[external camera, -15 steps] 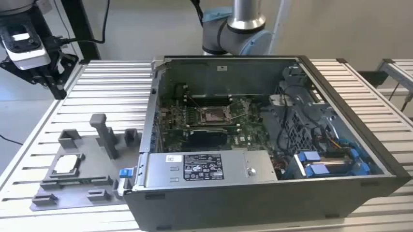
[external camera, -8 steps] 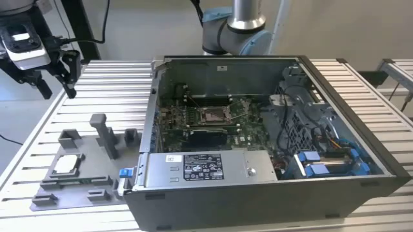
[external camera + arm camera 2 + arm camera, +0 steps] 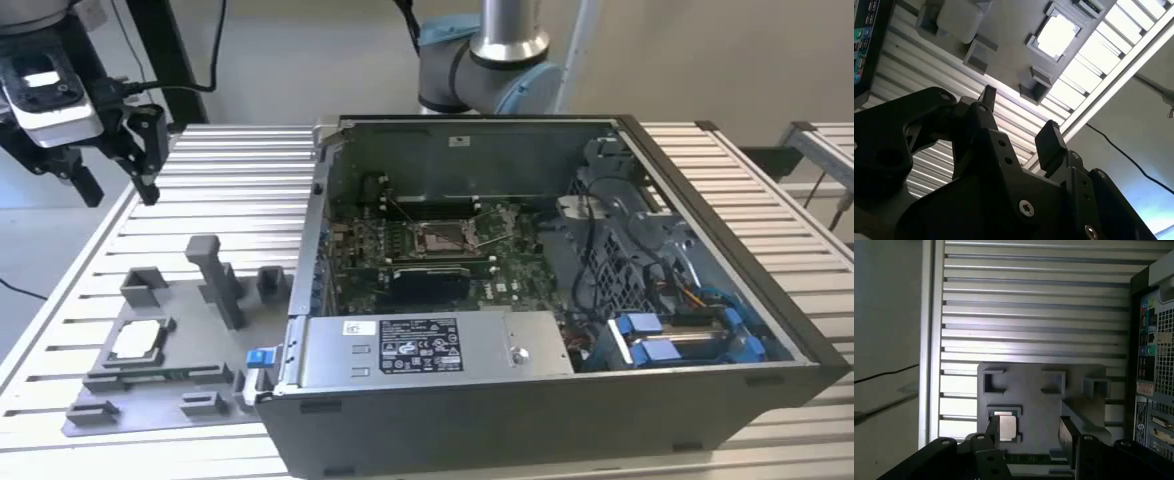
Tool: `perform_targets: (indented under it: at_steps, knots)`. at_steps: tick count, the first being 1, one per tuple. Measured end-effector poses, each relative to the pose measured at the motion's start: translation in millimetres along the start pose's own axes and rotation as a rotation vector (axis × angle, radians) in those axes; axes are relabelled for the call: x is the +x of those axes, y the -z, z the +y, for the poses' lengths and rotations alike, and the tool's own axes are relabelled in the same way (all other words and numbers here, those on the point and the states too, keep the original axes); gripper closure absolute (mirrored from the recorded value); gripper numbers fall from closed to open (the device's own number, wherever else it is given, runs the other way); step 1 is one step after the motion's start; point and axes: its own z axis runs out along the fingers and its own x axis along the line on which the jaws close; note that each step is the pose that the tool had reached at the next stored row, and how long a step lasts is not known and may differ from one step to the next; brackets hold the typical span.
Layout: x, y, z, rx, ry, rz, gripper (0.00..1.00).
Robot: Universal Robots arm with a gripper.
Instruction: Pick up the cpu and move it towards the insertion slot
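The computer case (image 3: 747, 330) is the biggest thing I have to work around: a dark sheet-metal box lying open, off to the side of the gripper (image 3: 116, 190) toward the exterior view's right. Under everything runs the table (image 3: 227, 190), ribbed aluminium slats with a dull shine. Below the gripper and well apart from it lies the fixture plate (image 3: 147, 405), matte grey plastic with raised blocks and one tall post (image 3: 214, 280).

Deep in the case, far from the gripper and lower, sits the insertion slot (image 3: 441, 237), a bright square metal frame on green board. The cpu (image 3: 138, 340) rests in a recess of the fixture plate, almost straight beneath the gripper: thin, square, with a smooth silvery top.

In both wrist views the gripper (image 3: 1019, 112) (image 3: 1031, 432) stands wide open and empty, its black fingers (image 3: 1050, 136) blunt and blocky.

My worries:
- The chip is thin and slick, so a shallow or off-centre pinch could let it tilt or slip.
- The blocks hug the recess, so a finger may land on plastic instead of the chip edge.
- The post and the case wall stand between chip and socket; a low carry could clip either.
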Motion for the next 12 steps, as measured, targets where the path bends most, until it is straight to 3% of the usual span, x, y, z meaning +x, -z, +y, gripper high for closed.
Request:
perform_targets:
  at_steps: [7,12]
  knots:
    - [2.9,-4.4,-21.5,0.0,0.0,0.0,1.0]
    - [11.2,-10.0,-27.2,-0.0001,0.0,-0.0002,1.0]
